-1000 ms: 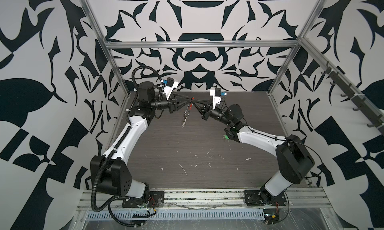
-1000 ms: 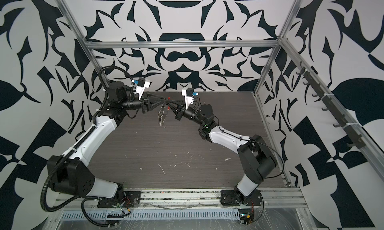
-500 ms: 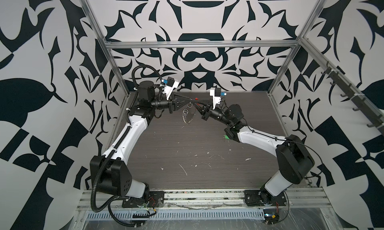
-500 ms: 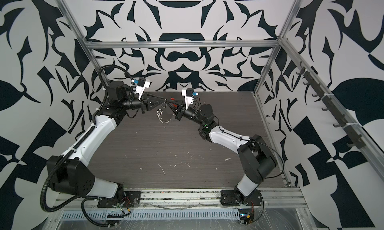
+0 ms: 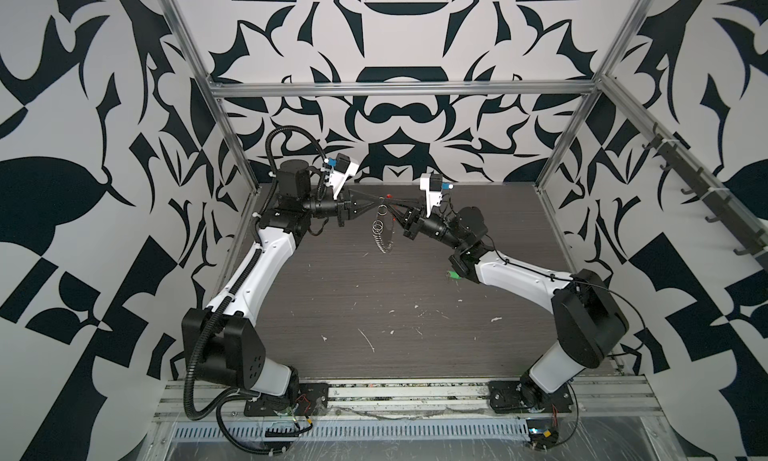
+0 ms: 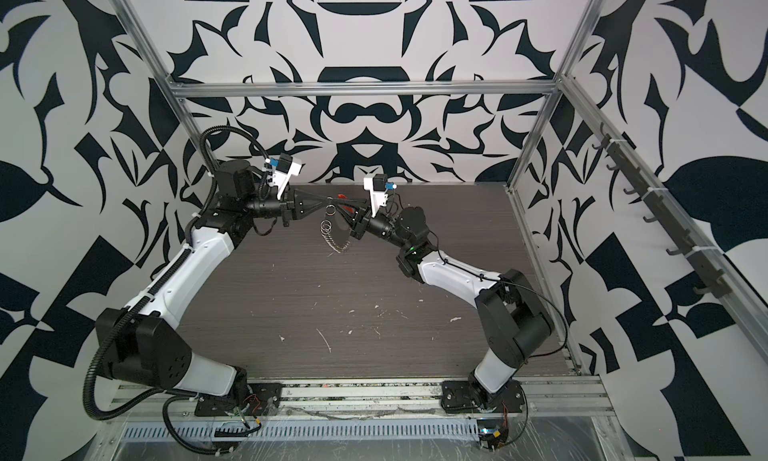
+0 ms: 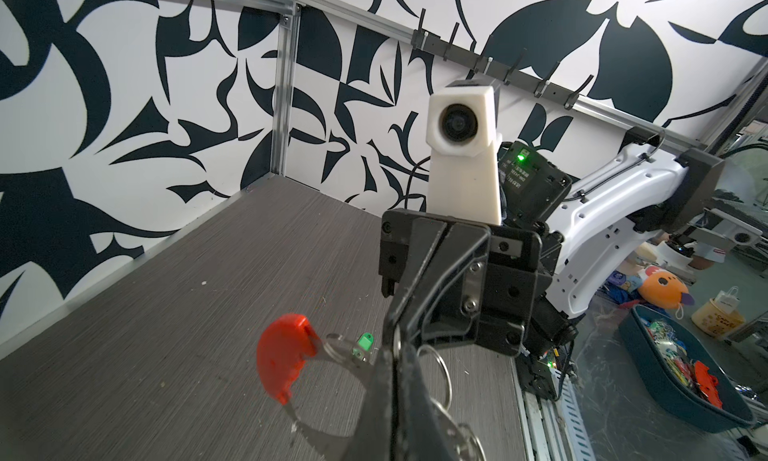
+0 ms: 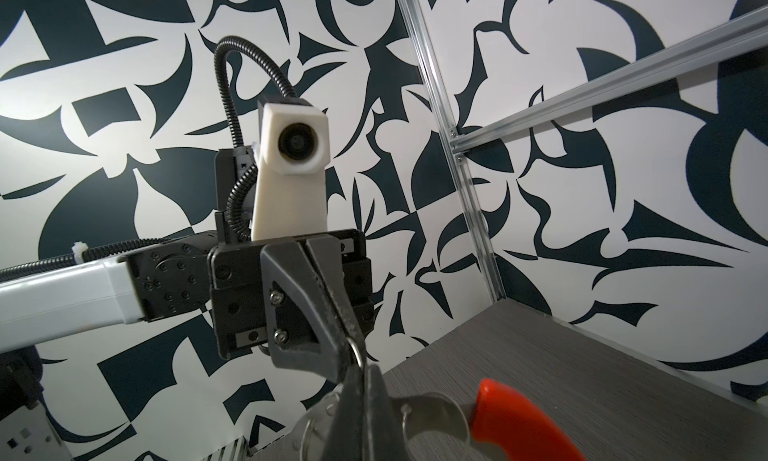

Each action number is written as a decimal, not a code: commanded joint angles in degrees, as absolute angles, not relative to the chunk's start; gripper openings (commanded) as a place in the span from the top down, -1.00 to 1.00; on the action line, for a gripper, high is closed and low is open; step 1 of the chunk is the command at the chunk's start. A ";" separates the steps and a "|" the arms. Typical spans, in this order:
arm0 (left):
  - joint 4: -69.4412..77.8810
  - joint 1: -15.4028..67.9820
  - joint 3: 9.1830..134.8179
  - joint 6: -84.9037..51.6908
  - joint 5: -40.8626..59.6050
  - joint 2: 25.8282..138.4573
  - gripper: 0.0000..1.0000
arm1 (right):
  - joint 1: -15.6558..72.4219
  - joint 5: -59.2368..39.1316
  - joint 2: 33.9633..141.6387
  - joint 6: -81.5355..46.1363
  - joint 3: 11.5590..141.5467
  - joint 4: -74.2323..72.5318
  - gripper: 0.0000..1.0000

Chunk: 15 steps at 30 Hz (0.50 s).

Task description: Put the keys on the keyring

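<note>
Looking down in a top view, I have the left pincer (image 5: 377,201) and the right pincer (image 5: 392,210) meeting nose to nose above the back of the surface (image 5: 374,313). Both are clamped on the keyring (image 5: 381,226), which hangs between them clear of the wood. I judge the two-sided hold is there to steady the loop so it can be worked open for threading. The green key tag (image 5: 451,275) is not on it yet. It lies on the surface just beside the right arm (image 5: 519,278), well apart from the ring. In both top views the small silver rings (image 6: 328,230) sag below the tips in a curved string, with the red segment (image 6: 341,196) riding above.

From the left wrist, my own fingers (image 7: 409,417) are pressed together on the loop's metal band. The red segment (image 7: 282,359) arcs away from them, and the green key tag (image 7: 365,341) shows beyond it on the wood, untouched. The right pincer (image 7: 397,334) comes in from opposite, pinching the same band.

From the right wrist, that pincer (image 8: 365,405) is shut on the flat metal band beside the red segment (image 8: 519,421). The left pincer (image 8: 351,353) faces it, pinched shut with a ring at its tip.

Against a second ago, the left pincer has gone from partly spread to pinched, while the right was already clamped. The arms have hardly moved. The dangling rings, then a thin straight strand, now hang in a looser curve.
</note>
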<state>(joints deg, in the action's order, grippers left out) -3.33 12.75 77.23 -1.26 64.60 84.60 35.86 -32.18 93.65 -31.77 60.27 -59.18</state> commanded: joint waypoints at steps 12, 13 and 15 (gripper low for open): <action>-2.20 12.74 76.50 -0.61 61.13 83.26 1.00 | 33.43 -27.94 88.28 -30.98 59.47 -55.87 0.68; 0.72 12.83 75.08 -2.37 60.67 82.91 1.00 | 32.33 -26.70 86.71 -30.27 58.10 -53.70 0.59; 5.47 13.00 72.60 -5.29 60.13 82.56 1.00 | 29.97 -25.11 83.57 -28.86 55.37 -49.63 0.51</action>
<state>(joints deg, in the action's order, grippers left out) -1.45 12.82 75.16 -1.74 61.60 84.29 32.82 -28.93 89.17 -30.87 57.21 -52.95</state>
